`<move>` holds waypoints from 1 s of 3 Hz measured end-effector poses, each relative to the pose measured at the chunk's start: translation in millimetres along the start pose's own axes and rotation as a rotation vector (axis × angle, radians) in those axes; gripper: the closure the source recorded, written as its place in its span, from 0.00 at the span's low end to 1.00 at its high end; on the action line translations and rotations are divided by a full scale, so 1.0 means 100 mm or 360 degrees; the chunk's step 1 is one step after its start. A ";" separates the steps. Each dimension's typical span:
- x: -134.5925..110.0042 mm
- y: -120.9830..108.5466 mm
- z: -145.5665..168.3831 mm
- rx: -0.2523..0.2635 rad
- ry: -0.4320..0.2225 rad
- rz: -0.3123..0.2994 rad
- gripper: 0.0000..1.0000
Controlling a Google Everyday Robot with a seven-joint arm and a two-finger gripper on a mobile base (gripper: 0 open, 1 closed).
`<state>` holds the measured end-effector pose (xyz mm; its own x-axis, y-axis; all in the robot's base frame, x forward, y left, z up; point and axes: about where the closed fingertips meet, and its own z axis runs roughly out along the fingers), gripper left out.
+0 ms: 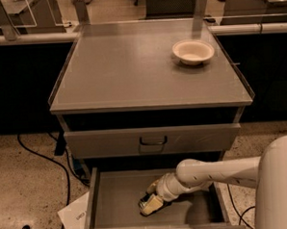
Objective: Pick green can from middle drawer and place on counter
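The middle drawer stands pulled open at the bottom of the cabinet. My gripper reaches into it from the right on a white arm and sits low over the drawer floor, near the middle. The green can shows only as a small dark shiny bit at the gripper's tip; the rest of it is hidden by the gripper. The counter is the grey cabinet top above.
A white bowl sits at the back right of the counter. A shut drawer front with a dark loop handle is above the open drawer. Black cables and a sheet of paper lie on the floor at the left.
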<state>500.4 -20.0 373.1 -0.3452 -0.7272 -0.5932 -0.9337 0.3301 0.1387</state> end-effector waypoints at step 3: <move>-0.21 0.03 -0.24 -0.0007 -0.0069 -0.0060 1.00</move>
<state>502.2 -18.0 404.7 -0.3054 -0.7124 -0.6319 -0.9464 0.3003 0.1188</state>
